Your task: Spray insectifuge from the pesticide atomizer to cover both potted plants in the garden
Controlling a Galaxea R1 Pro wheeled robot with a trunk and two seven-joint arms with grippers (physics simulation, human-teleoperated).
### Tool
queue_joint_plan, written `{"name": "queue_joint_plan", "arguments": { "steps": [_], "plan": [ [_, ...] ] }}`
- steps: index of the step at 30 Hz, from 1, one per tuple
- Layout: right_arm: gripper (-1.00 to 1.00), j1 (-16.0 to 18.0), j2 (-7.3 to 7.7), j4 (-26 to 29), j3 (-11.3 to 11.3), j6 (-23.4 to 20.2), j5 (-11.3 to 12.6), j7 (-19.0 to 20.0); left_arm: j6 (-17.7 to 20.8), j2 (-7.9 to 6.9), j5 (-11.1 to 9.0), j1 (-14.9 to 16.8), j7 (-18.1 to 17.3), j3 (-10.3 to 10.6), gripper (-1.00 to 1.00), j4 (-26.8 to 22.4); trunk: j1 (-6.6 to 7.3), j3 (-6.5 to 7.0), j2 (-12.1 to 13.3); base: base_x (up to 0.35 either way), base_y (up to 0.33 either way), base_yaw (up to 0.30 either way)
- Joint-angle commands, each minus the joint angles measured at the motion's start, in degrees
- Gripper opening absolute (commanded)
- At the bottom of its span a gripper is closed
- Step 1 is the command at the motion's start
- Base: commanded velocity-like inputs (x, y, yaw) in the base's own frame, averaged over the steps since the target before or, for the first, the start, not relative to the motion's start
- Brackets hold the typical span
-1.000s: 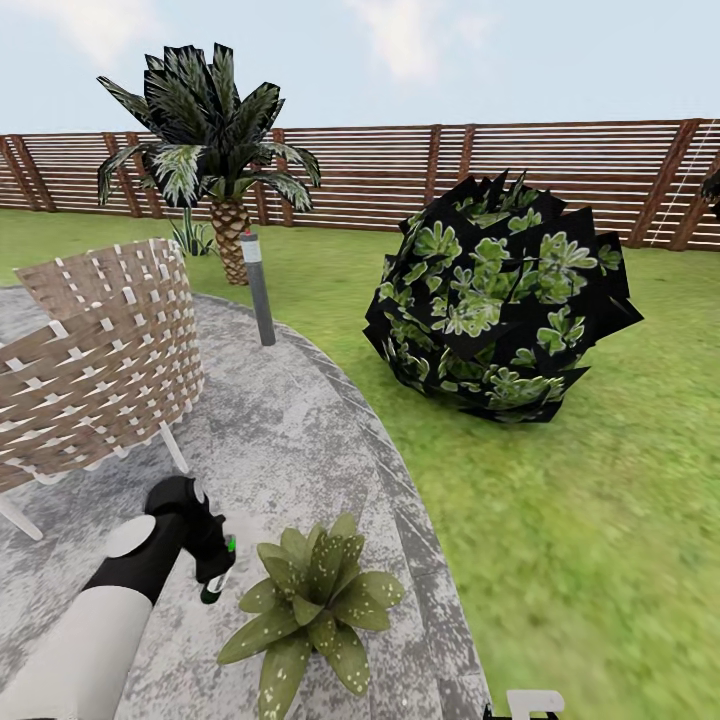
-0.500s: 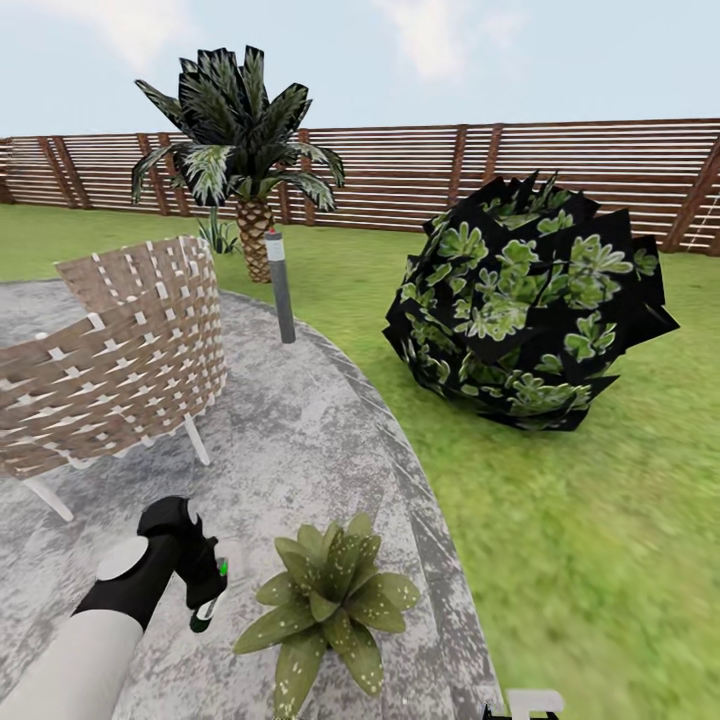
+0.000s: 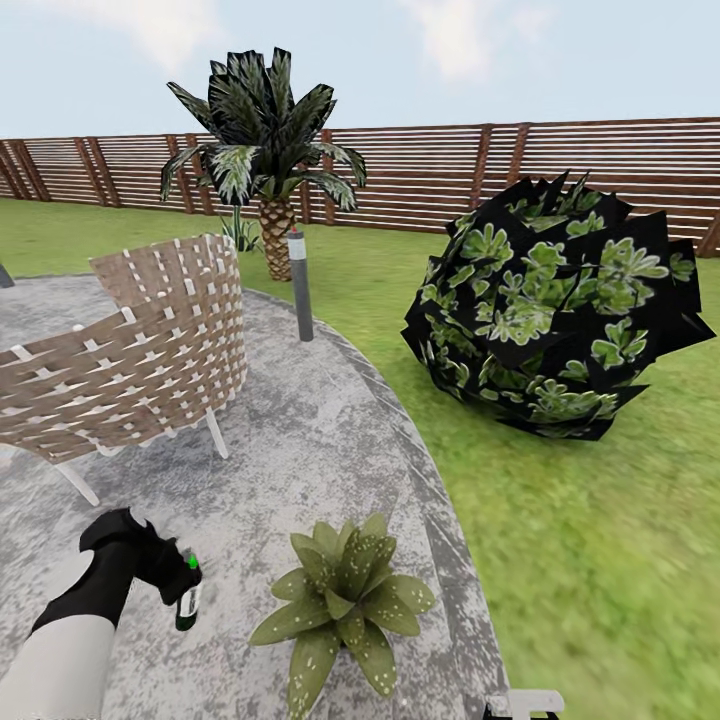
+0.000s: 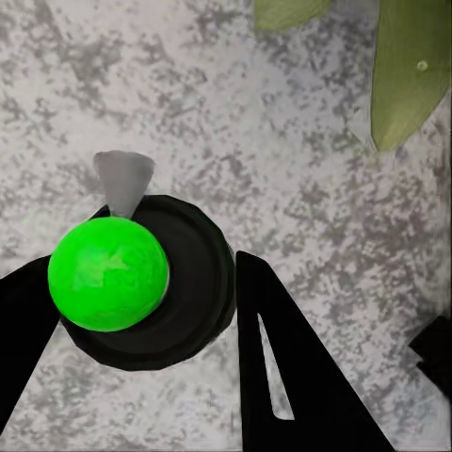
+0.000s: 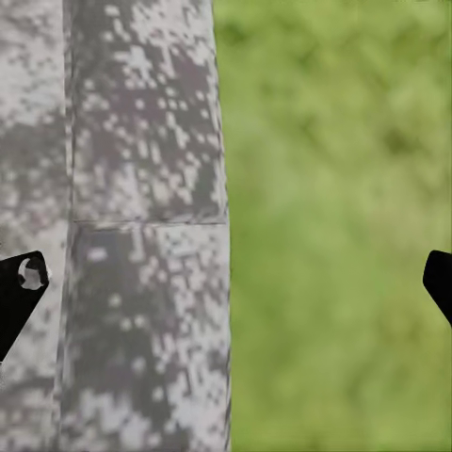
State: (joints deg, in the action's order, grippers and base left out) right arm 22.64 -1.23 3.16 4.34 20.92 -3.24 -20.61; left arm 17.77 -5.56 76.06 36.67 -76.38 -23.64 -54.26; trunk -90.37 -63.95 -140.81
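Left gripper [image 4: 141, 311] clamps the dark round atomizer bottle with glossy green cap [image 3: 187, 598] above mottled grey paving [image 3: 290, 450], beside the spotted-leaf potted rosette [image 3: 343, 607] (pot hidden). Right gripper [image 5: 226, 282] fingers spread wide.

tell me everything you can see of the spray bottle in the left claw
The atomizer is a small dark bottle with a bright green cap and a pale label band. The left claw grips it, fingers on either side, above the grey paved patio beside the potted plant. From the wrist it looks round and black, with a grey nozzle.
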Motion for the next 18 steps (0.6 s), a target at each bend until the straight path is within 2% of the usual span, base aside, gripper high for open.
{"name": "queue_joint_plan", "arguments": {
  "steps": [1,2,4,5,10,15,18],
  "plan": [
    [1.00,0.0,-0.06,0.1,0.4,-0.1,-0.3,-0.6,0.6,0.02,0.2,0.0,0.0,-2.2,-1.00,1.6,0.01,-0.05,0.0,0.000,0.000,0.000],
    [1.00,0.0,-0.16,0.2,0.4,0.0,-0.3,-0.6,0.6,0.02,0.2,0.0,2.1,-5.5,-1.00,3.4,0.01,-0.05,0.0,0.000,0.000,0.000],
    [1.00,0.0,-0.13,0.2,0.4,0.0,-0.3,-0.6,0.6,0.07,0.2,0.0,2.8,-7.7,-1.00,3.7,0.01,-0.05,0.0,0.000,0.000,0.000],
    [1.00,0.0,-0.11,0.1,0.4,-0.1,-0.3,-0.6,0.5,0.05,0.2,0.0,3.1,-9.6,-1.00,3.7,0.01,-0.05,0.0,0.000,0.000,0.000],
    [1.00,0.0,-0.09,0.1,0.4,0.0,-0.3,-0.6,0.2,0.01,0.1,0.0,3.2,-15.2,-1.00,3.1,0.01,-0.05,0.0,0.000,0.000,0.000],
    [1.00,0.0,-0.09,0.1,0.4,0.0,-0.3,-0.6,0.0,-0.08,0.1,0.0,7.1,-18.7,-1.00,2.9,0.01,-0.05,0.0,-0.058,-0.046,0.064],
    [1.00,0.0,-0.09,0.1,0.4,0.0,-0.3,-0.6,0.0,-0.07,0.1,0.0,7.6,-19.4,-1.00,2.8,0.01,-0.05,0.0,-0.182,-0.135,0.245]
  ]
}}
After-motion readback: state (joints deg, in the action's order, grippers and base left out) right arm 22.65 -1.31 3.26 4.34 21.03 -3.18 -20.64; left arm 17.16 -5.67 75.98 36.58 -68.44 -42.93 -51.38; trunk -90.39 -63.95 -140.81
